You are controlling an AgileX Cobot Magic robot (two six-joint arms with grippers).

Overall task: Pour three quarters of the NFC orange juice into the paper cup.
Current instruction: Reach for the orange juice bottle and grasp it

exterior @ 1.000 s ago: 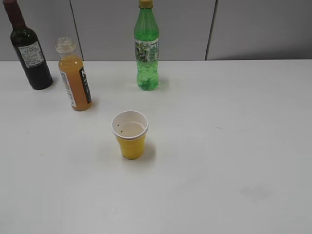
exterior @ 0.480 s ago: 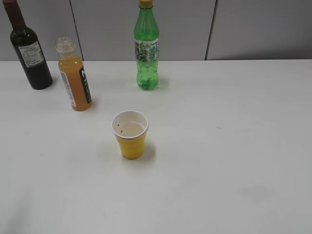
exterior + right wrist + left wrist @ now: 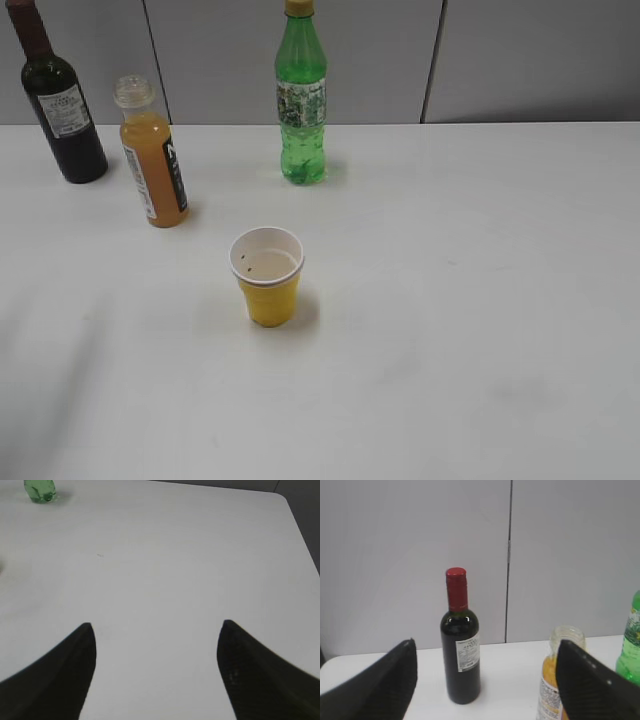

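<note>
Nothing on the table has shifted; only a faint shadow has crept in at lower left. Both grippers, left gripper and right gripper, gape wide, holding nothing. NFC orange juice stands behind-left of the paper cup, apart.

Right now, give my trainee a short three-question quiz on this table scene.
1. True or false: the NFC orange juice bottle has no cap.
2. Which stands nearest the yellow paper cup? A: dark wine bottle B: the juice bottle C: green soda bottle
3. Fill in: the left gripper is ___, holding nothing.

Key: 1 true; 2 B; 3 open.
</note>
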